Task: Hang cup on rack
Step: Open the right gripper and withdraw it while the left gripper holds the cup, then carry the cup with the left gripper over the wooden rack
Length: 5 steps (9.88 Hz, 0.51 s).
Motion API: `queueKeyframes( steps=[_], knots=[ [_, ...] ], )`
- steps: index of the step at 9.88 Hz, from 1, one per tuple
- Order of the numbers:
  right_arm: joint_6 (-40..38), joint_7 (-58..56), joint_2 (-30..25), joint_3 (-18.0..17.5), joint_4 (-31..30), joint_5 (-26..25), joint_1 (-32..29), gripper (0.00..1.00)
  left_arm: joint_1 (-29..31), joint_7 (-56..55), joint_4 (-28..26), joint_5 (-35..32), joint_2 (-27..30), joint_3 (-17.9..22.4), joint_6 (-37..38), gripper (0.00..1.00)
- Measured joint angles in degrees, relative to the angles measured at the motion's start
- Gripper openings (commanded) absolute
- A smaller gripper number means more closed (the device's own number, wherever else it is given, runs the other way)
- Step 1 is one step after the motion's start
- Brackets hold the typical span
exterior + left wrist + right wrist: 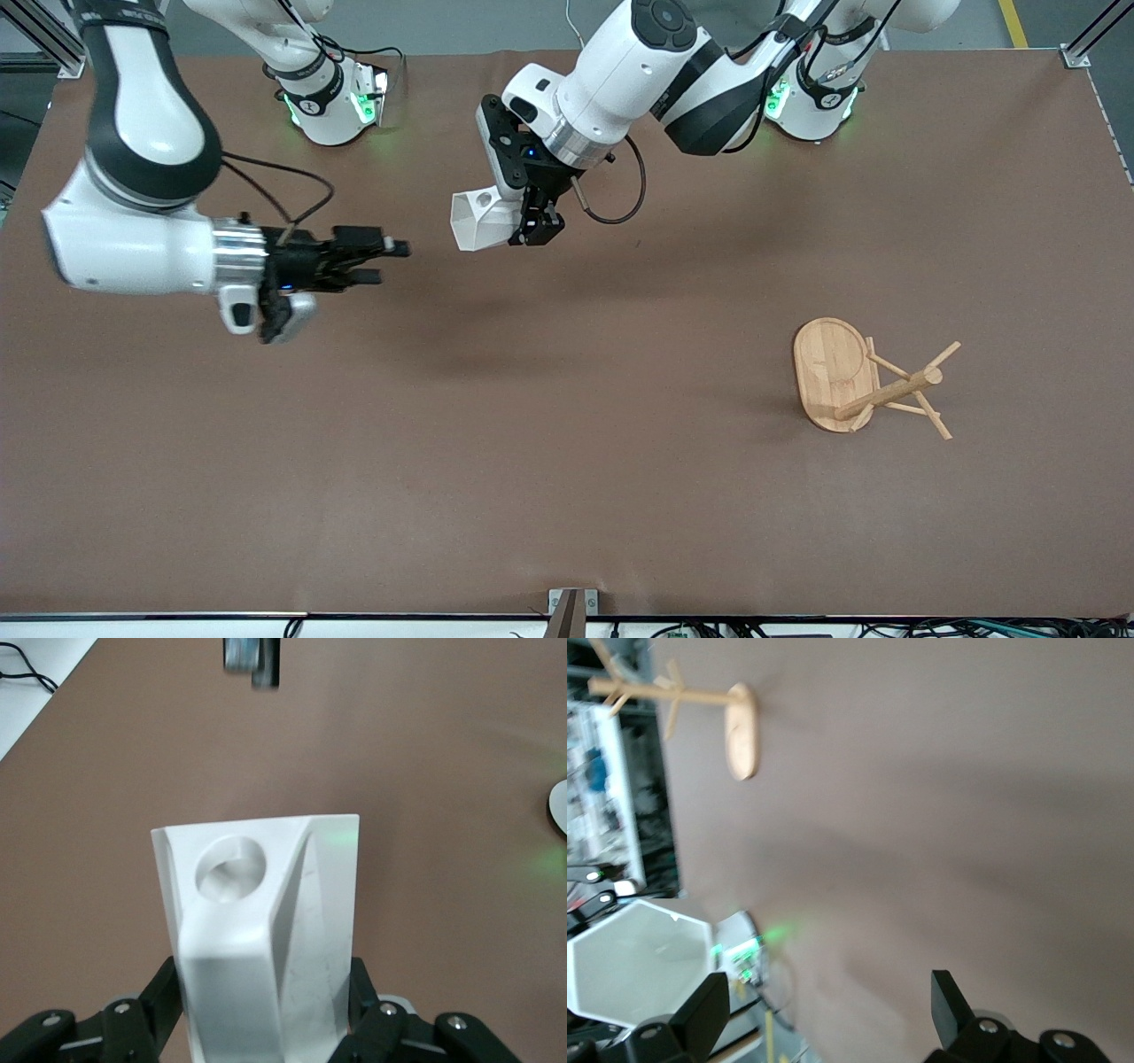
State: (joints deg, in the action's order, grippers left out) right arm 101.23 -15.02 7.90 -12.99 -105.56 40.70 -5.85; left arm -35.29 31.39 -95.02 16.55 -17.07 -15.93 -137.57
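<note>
Left gripper (532,232) is up over the desk (567,496), well apart from the rack (864,383), jaws clamped on the cup (478,221). Right gripper (385,263) hangs beside the cup, jaws wide open, empty. Rack stands on the left arm's side of the desk.

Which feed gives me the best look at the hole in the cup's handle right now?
The left wrist view: the cup fills it, handle hole facing the camera, gripped by the left gripper. The front view shows the hole only small; the right wrist view shows just the cup's hexagonal mouth.
</note>
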Motion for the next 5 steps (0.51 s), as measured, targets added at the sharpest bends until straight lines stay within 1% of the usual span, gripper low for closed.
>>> queueKeyframes(
  steps=[2, 3, 4, 5],
  knots=[
    [0.04, 4.76, -2.73, 4.68, 2.54, -17.07, -0.32, 1.00, 1.09, -1.23, -0.11, -0.34, -0.16, 1.44, 0.79, 0.01],
    [0.06, 7.23, -3.67, 6.26, 4.21, -25.37, -0.43, 1.00, 2.88, -3.12, -0.11, -1.68, -0.22, 2.06, 1.83, 0.01],
    [-0.12, 8.65, -4.32, 7.47, 6.22, -32.47, -0.45, 1.00, 5.22, -7.00, 0.03, -3.98, -0.20, 2.15, 3.12, 0.01],
    [-1.49, 9.42, -4.65, 8.92, 8.78, -36.60, -0.42, 1.00, 7.27, -11.78, 0.38, -6.02, -0.15, 2.20, 4.45, 0.01]
  ],
)
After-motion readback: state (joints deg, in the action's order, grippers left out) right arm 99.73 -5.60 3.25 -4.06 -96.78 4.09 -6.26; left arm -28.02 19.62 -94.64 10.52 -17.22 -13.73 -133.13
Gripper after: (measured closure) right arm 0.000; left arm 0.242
